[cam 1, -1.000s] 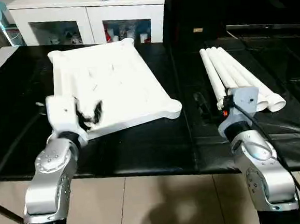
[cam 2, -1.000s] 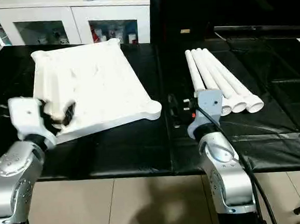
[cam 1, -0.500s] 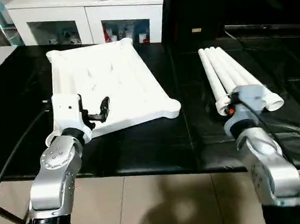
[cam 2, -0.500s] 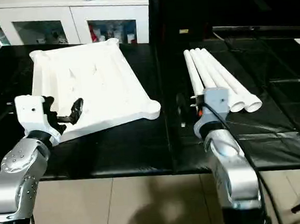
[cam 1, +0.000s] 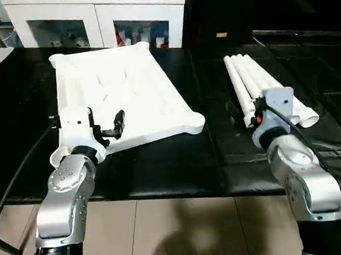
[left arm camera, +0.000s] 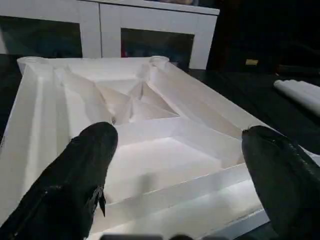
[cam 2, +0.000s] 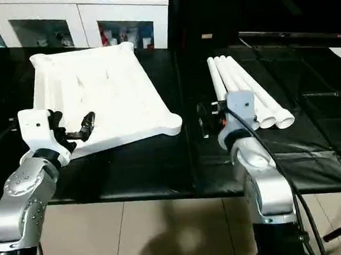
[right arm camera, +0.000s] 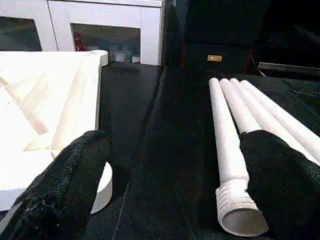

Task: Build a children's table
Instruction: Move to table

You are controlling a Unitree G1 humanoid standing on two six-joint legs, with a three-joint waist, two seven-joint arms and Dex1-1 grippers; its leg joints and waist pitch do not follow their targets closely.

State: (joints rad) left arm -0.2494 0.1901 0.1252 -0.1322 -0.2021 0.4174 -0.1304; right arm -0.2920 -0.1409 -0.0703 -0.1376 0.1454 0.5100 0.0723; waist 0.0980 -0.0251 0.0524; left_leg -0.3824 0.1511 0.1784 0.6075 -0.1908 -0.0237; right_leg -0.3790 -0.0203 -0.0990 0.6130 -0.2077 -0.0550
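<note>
One black work surface (cam 1: pixel 161 163) is seen, and on its left half one white table top (cam 1: pixel 126 89) is laid with its ribbed underside up, one rounded corner lobe reaching toward the middle of the surface. Behind it one white cabinet (cam 1: pixel 96 15) with glass doors is set against the wall. On the right half four white legs (cam 1: pixel 261 85) are laid side by side, touching, their open threaded ends toward the robot.

Two silver forearms are counted. The left gripper (cam 1: pixel 100 132) is held over the near edge of the table top with its two fingers spread wide and nothing between them. The right gripper (right arm camera: pixel 175 180) is held just beside the near ends of the legs, its fingers likewise spread wide and empty.

In the left wrist view the diagonal ribs and inner walls of the underside are made out, which the head views leave faint. In the right wrist view the screw thread on the nearest leg end is shown.
</note>
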